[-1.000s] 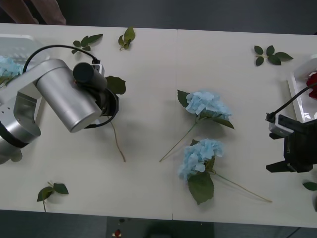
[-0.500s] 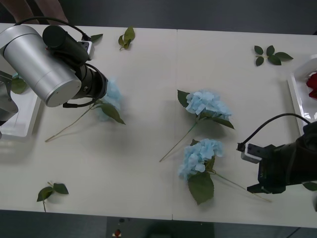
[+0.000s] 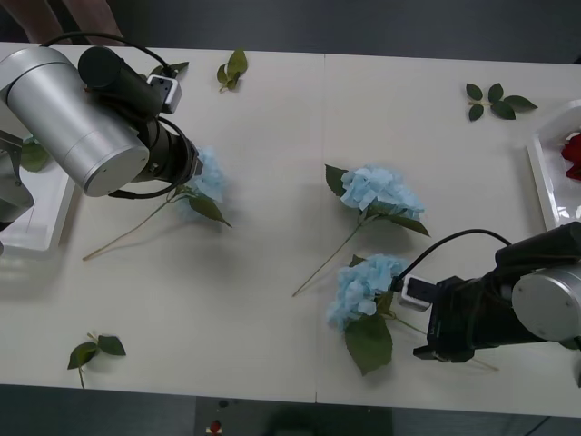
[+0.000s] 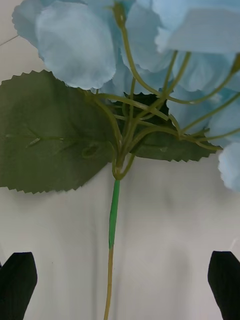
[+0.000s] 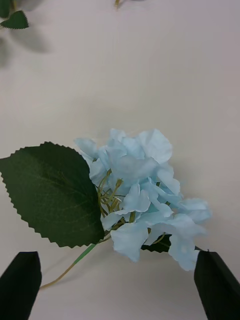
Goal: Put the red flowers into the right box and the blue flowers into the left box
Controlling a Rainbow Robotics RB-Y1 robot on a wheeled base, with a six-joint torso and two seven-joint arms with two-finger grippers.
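The right claw (image 3: 427, 329) is hovering with its black fingers (image 4: 18, 284) spread wide, straddling the thin stem (image 4: 113, 220) of a blue flower (image 3: 366, 283) lying on the tabletop (image 3: 272, 163), nothing gripped. The bloom and its broad leaf (image 4: 47, 137) are sitting just ahead of the claw. Closing too near the leaf could pinch it rather than the stem, and the head could droop or slip free. The left claw (image 3: 186, 168) is likewise released above another blue flower (image 3: 207, 177), with the left box (image 3: 45, 218) just behind its arm. Two further risks: the long stem catching the rim, and the right box (image 3: 545, 177), holding a red flower (image 3: 572, 150), lying nearer the right claw.
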